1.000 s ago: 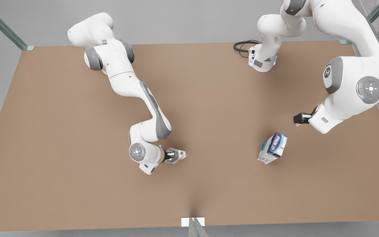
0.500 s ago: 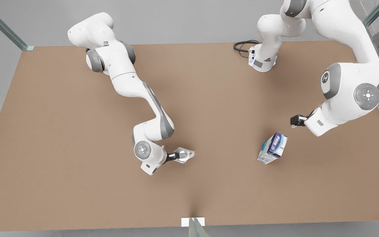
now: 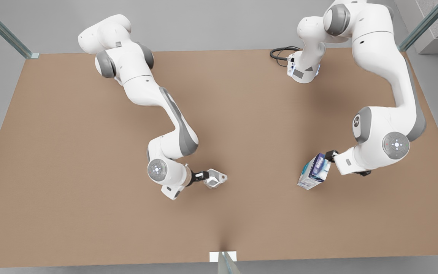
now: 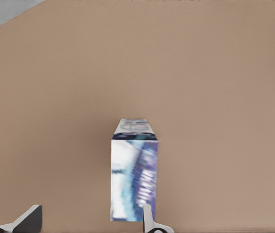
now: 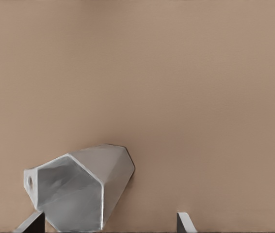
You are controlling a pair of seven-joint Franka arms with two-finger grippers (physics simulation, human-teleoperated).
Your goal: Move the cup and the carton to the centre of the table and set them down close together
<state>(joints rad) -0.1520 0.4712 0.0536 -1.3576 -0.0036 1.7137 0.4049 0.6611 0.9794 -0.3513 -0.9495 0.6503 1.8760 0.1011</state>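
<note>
Cup: the cup (image 3: 215,179) sits a little left of the frame's middle in the front view, low on the table (image 3: 70,152), tilted with its mouth showing; I cannot tell whether it rests on the surface or is just above it.
Right gripper: the right gripper (image 3: 203,176) is at the cup's rim. In the right wrist view its fingertips (image 5: 30,224) stand apart, one hard by the cup (image 5: 81,189), the other (image 5: 186,224) clear of it, so it looks released rather than clenched.
Carton: the carton (image 3: 315,171) stands right of centre in the front view, well apart from the cup.
Left gripper: the left gripper (image 3: 331,156) is at the carton's top edge, spread wide. In the left wrist view one finger (image 4: 148,221) is against the carton (image 4: 134,174), the other off to the side; no grasp yet.
Progress: by my reading, the cup is roughly placed; the carton is not yet picked up or brought beside it.
</note>
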